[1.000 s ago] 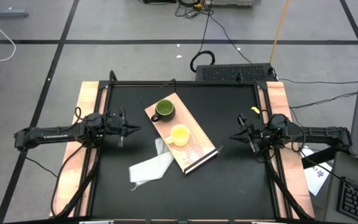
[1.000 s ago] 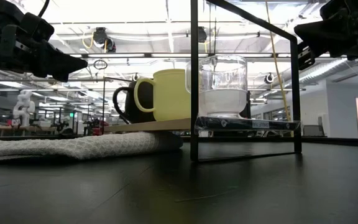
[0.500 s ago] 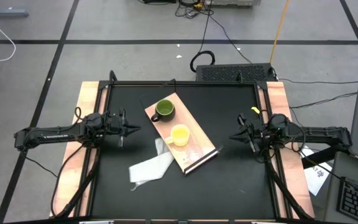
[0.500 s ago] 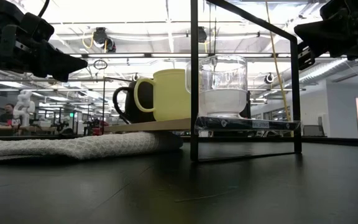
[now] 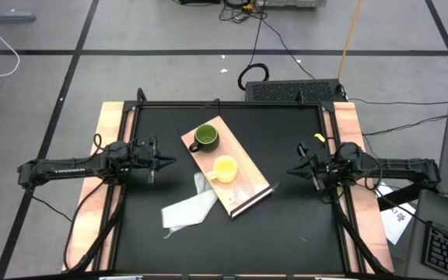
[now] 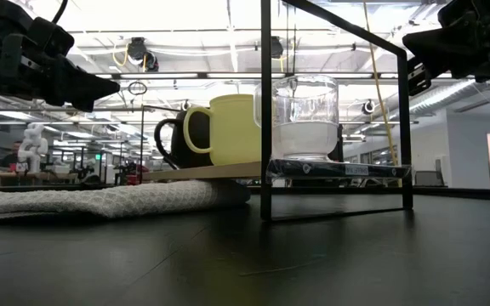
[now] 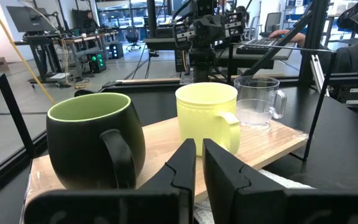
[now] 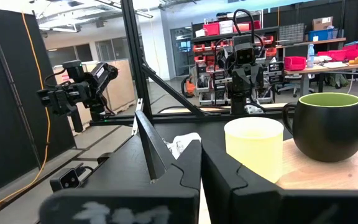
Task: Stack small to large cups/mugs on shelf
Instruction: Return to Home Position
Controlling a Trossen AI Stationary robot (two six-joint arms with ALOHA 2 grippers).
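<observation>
A light-wood shelf board (image 5: pixel 236 194) lies slantwise mid-table. On it, in a row, stand a dark green mug (image 5: pixel 205 137) at the far end, a yellow mug (image 5: pixel 225 169) in the middle and a clear cup (image 5: pixel 244 189) near the dark-edged end. The board's near-left side lies over a white cloth (image 5: pixel 187 208). My left gripper (image 5: pixel 166 162) hovers left of the board, level, shut but for a narrow slit with nothing in it (image 7: pixel 199 149). My right gripper (image 5: pixel 292 172) hovers right of the board, shut and holding nothing (image 8: pixel 201 154).
A black metal frame rings the table; a post of the shelf's own end frame stands in front of the mugs in the low view. Wooden strips (image 5: pixel 109 140) run along the table's left and right sides. Bare black tabletop (image 5: pixel 286 225) lies near the front edge.
</observation>
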